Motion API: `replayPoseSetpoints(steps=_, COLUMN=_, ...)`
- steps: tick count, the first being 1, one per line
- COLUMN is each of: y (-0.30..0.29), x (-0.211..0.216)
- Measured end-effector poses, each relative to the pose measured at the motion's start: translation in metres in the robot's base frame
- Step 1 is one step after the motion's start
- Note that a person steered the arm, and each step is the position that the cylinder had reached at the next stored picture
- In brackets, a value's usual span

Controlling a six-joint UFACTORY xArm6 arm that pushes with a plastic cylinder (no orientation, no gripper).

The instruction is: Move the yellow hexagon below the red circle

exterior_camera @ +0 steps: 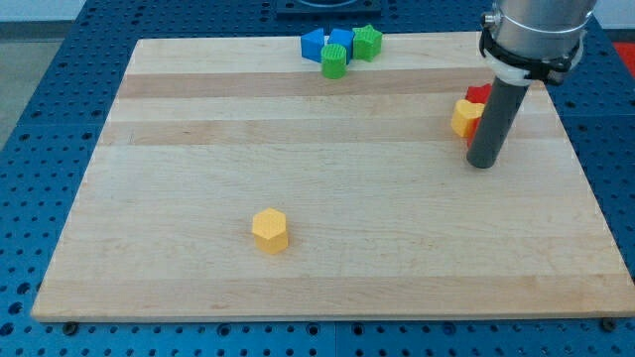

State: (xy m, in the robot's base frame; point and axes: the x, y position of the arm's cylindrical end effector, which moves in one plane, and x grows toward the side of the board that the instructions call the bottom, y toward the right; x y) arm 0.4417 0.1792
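A yellow hexagon (269, 230) lies alone on the wooden board (198, 159), left of centre toward the view's bottom. A red block (478, 95) sits at the view's right, mostly hidden behind the rod, so its shape is unclear. A second yellow block (464, 118) touches it on its left. My tip (481, 164) rests on the board just below and right of that yellow block, far to the right of the yellow hexagon.
A cluster at the view's top centre holds a blue block (314, 44), another blue block (340, 41), a green block (367, 42) and a green cylinder-like block (334, 61). The board's right edge lies close to my rod.
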Motion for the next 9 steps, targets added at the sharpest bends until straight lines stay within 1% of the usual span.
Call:
replayPoseSetpoints(steps=1, y=-0.014, x=0.002)
replayPoseSetpoints(steps=2, y=-0.093, x=0.008)
replayPoseSetpoints(steps=3, y=-0.199, x=0.015)
replayPoseSetpoints(steps=4, y=-0.324, x=0.032)
replayPoseSetpoints(steps=5, y=-0.385, x=0.058)
replayPoseSetpoints(steps=6, y=-0.316, x=0.122)
replayPoseSetpoints(steps=7, y=-0.281, x=0.118)
replayPoseSetpoints(steps=8, y=-0.281, x=0.083)
replayPoseSetpoints(steps=9, y=-0.262, x=0.064)
